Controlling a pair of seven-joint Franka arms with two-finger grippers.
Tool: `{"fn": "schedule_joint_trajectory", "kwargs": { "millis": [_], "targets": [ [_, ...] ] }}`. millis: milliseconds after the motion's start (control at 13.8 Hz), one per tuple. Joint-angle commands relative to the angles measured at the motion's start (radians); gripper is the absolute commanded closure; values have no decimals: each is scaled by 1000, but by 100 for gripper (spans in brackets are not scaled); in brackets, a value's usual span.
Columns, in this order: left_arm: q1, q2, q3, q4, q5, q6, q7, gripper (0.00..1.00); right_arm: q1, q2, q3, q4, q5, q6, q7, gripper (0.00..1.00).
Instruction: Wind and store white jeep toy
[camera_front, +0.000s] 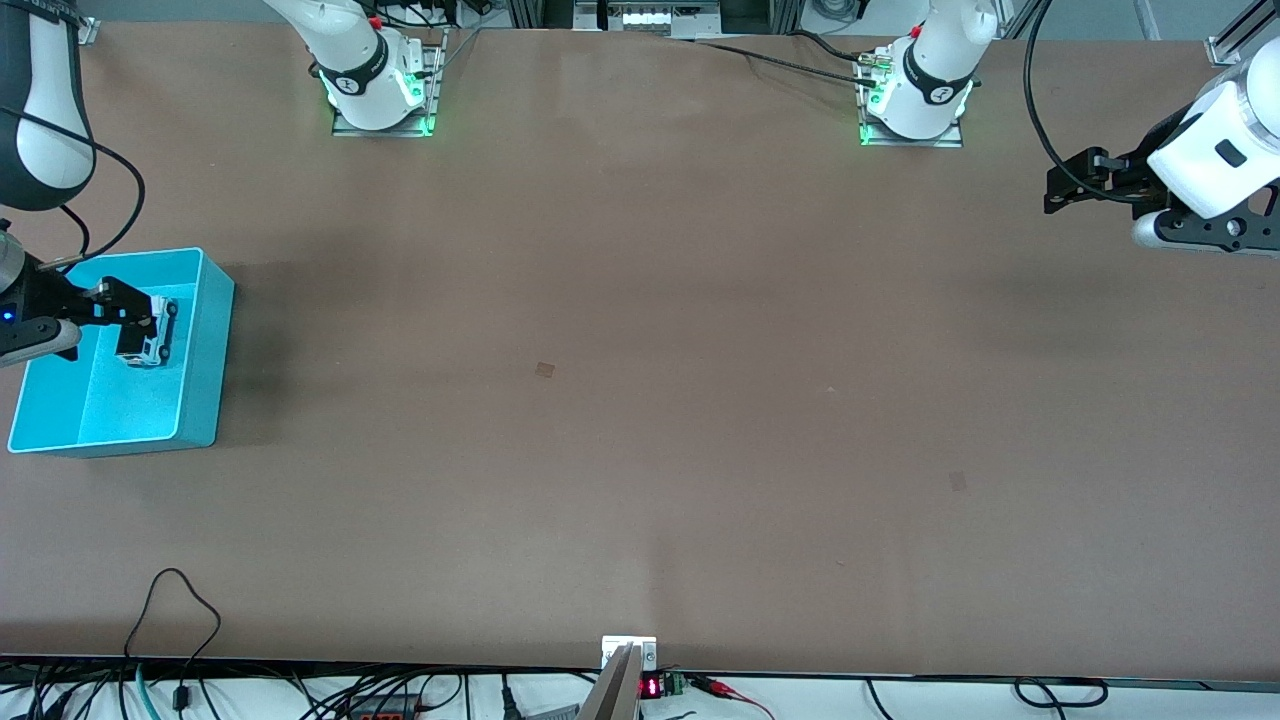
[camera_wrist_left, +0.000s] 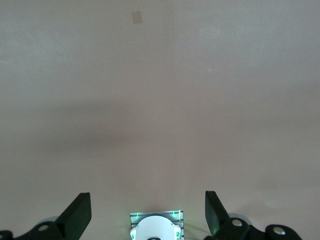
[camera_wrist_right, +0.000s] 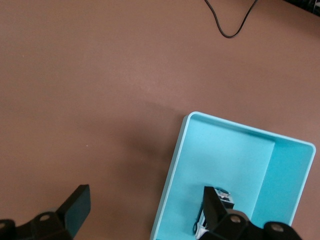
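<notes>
Black fingers of the right end effector (camera_front: 128, 318) we list first: spread wide, gripping nothing, hanging over the turquoise bin (camera_front: 200, 345) at the right arm's end of the surface (camera_front: 640, 400). In the right wrist view we log one finger (camera_wrist_right: 75, 207) over bare brown surface outside the bin and the other finger over the bin's interior, directly above the toy and partly covering it. The white jeep toy (camera_front: 158, 335) we record inside the bin, on its floor, in the part of the bin farther from the front camera; in the right wrist view it (camera_wrist_right: 220, 205) shows white bodywork with dark windows, and we cannot tell whether the finger touches it. The bin is open-topped and rectangular, and holds only the jeep. The left end effector (camera_front: 1058, 190) we enter as waiting in the air over the left arm's end of the surface, its fingers (camera_wrist_left: 77, 215) likewise wide apart and holding nothing, with plain brown surface beneath. A small darker square patch (camera_front: 544, 369) marks the surface near its middle.
</notes>
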Motion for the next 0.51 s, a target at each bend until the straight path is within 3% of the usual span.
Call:
{"fn": "schedule_joint_trajectory", "kwargs": {
  "millis": [0,289,433],
  "targets": [
    [8,16,-1,35,-14,-23,5,0,-8,-60,46,2,-1,-75,111,0],
    [4,18,-1,35,-14,-23,-1,0,-35,-155,148,1,-1,-189,323,0],
    [7,18,-1,36,-14,-43,2,0,-46,-195,165,1,1,-226,374,0]
  ]
}}
